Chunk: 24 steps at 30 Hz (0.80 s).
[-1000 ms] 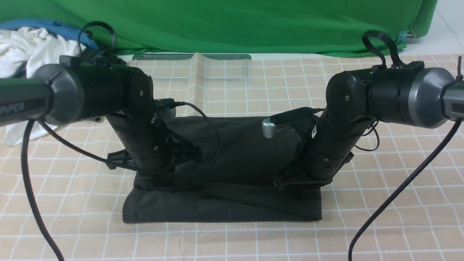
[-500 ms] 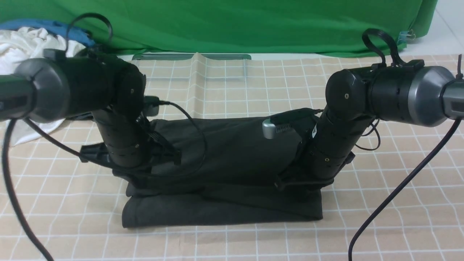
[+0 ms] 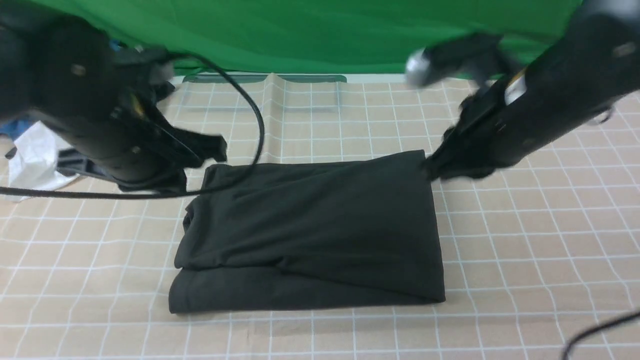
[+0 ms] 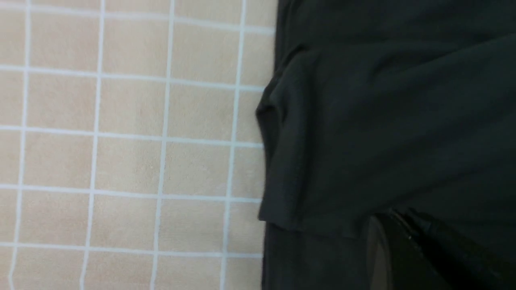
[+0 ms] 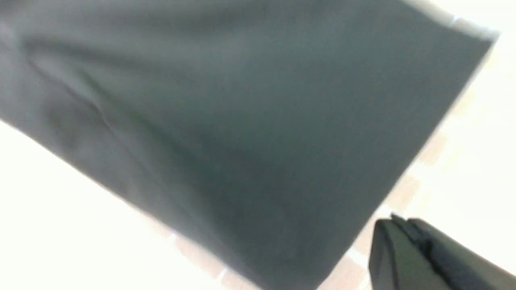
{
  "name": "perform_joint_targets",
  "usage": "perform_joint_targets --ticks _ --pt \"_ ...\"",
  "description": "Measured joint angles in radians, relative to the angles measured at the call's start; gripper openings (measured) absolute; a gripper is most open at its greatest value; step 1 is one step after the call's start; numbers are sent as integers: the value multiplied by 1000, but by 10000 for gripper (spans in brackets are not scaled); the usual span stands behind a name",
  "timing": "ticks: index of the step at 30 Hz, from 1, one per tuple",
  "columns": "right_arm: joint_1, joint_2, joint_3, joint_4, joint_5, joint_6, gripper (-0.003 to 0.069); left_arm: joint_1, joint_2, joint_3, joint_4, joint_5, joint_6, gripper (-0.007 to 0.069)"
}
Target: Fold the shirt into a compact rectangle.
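Observation:
The black shirt (image 3: 310,230) lies folded into a rough rectangle in the middle of the checked cloth, with a layered fold along its near edge; no logo shows. My left gripper (image 3: 216,148) hangs shut and empty high above the shirt's left side. In the left wrist view its fingertips (image 4: 387,229) sit pressed together over the shirt (image 4: 383,121). My right gripper (image 3: 431,167) is shut and empty high above the shirt's right edge. The right wrist view shows the right gripper (image 5: 393,227) over bare cloth beside the shirt's edge (image 5: 242,121).
A checked beige tablecloth (image 3: 525,250) covers the table. A white garment (image 3: 30,155) lies at the far left behind the left arm. A green backdrop (image 3: 320,35) closes the back. A black cable (image 3: 252,105) loops from the left arm over the shirt's far left corner.
Both arms have lifted off the shirt and risen mostly straight up. The shirt stays flat where it was, now uncovered.

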<state>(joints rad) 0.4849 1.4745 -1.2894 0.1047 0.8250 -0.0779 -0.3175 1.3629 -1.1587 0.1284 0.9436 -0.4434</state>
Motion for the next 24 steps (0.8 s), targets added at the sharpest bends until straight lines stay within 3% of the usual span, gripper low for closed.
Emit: perform_joint_targets --ticks 12,16,24 --pt "0 -667 198 -171 -275 29 43 0 -518 191 -25 -105 -10 13" --pt "0 -963 392 -202 -471 29 43 0 -762 380 -32 -198 -50 13" --pt "0 -1288 688 -210 -846 6 43 0 -1128 707 -36 -414 -104 13"
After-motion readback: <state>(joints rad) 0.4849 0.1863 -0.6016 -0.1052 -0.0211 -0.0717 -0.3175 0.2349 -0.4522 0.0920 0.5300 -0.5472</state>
